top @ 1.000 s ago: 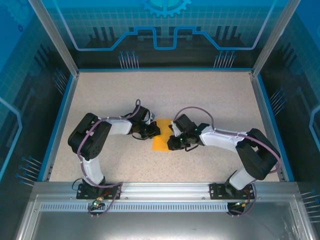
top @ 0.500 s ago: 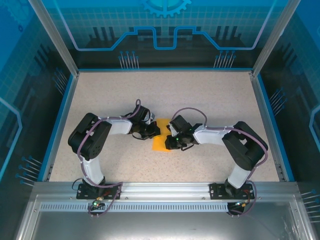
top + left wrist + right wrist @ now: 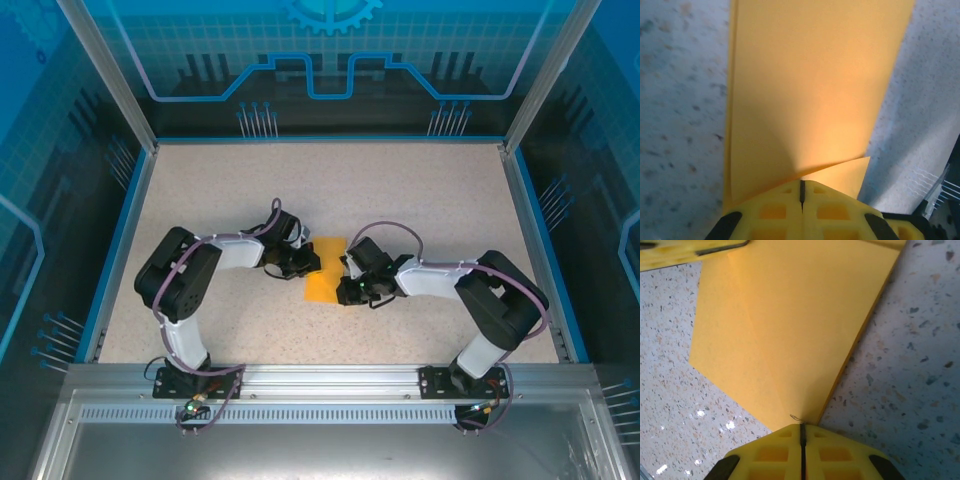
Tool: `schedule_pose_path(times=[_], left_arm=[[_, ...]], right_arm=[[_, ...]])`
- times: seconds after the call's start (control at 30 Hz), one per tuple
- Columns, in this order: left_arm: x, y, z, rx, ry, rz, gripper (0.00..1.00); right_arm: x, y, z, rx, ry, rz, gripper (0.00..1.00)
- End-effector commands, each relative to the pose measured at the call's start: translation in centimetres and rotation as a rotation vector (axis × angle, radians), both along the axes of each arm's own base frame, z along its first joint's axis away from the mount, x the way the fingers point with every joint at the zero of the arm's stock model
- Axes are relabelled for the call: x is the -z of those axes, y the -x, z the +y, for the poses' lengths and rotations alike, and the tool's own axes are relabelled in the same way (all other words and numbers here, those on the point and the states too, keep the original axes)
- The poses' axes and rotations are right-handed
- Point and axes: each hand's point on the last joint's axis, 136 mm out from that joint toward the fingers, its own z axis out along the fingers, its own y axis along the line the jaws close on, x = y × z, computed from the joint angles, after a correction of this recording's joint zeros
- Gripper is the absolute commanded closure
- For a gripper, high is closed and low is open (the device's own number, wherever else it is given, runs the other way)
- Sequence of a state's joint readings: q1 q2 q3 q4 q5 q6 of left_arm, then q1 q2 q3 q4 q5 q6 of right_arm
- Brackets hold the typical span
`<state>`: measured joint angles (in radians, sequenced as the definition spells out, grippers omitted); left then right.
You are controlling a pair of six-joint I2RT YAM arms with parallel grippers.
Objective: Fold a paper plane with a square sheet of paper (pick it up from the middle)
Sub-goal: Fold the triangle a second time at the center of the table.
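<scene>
Pinching the paper [image 3: 810, 85] between pressed-together pads, the left gripper [image 3: 801, 182] has only now begun to move. Two layers meet at its tips, and a small flap splays out to its right. Facing it, the right gripper [image 3: 801, 426] is likewise closed, its tips on the nearest corner of the sheet, where a tiny curl lifts.

The larger change is on that side. The right arm [image 3: 440, 275] swung its elbow inward and back out, and its head nudged along the sheet's edge, while the paper has barely shifted in the top view. I read that as a crease being pressed or a grip being reset, not a new fold. The sheet looks like a doubled strip, far from a dart, so the task seems early.

Beyond both grippers the paper lies on the speckled table [image 3: 420, 190], between the two heads. Ahead and to the left of the right gripper, the left one's yellow finger [image 3: 690, 252] sits partway along the sheet's left edge. The two heads crowd each other, and a pull by either could tear the paper or skew the fold.
</scene>
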<state>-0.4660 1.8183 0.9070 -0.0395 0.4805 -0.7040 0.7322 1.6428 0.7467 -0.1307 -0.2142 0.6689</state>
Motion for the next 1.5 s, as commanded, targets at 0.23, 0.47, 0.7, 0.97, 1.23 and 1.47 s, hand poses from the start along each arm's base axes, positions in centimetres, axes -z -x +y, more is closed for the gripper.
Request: schedule_pose_path(times=[0.23, 0.47, 0.7, 0.97, 1.23, 1.47], left_arm=[[-1.7, 4.5, -3.3, 0.101, 0.063, 0.015, 0.96], [0.4, 5.5, -3.7, 0.113, 0.053, 0.065, 0.97], [2.2, 5.1, -2.7, 0.112, -0.043, 0.065, 0.97], [3.5, 2.9, -0.1, 0.031, -0.117, 0.046, 0.98], [2.9, -1.4, 3.1, -0.044, -0.138, 0.008, 0.97], [2.4, -3.9, 6.0, -0.092, -0.178, -0.024, 0.97]], right_arm=[[3.6, 2.6, -3.3, 0.039, 0.171, 0.133, 0.92], [3.8, 2.8, -3.7, 0.043, 0.193, 0.148, 0.92], [4.5, 3.2, -4.6, 0.053, 0.253, 0.174, 0.92], [5.6, 4.1, -6.7, 0.040, 0.376, 0.195, 0.92], [6.1, 4.6, -7.7, 0.029, 0.419, 0.209, 0.92], [5.6, 4.2, -6.9, 0.028, 0.385, 0.192, 0.92]])
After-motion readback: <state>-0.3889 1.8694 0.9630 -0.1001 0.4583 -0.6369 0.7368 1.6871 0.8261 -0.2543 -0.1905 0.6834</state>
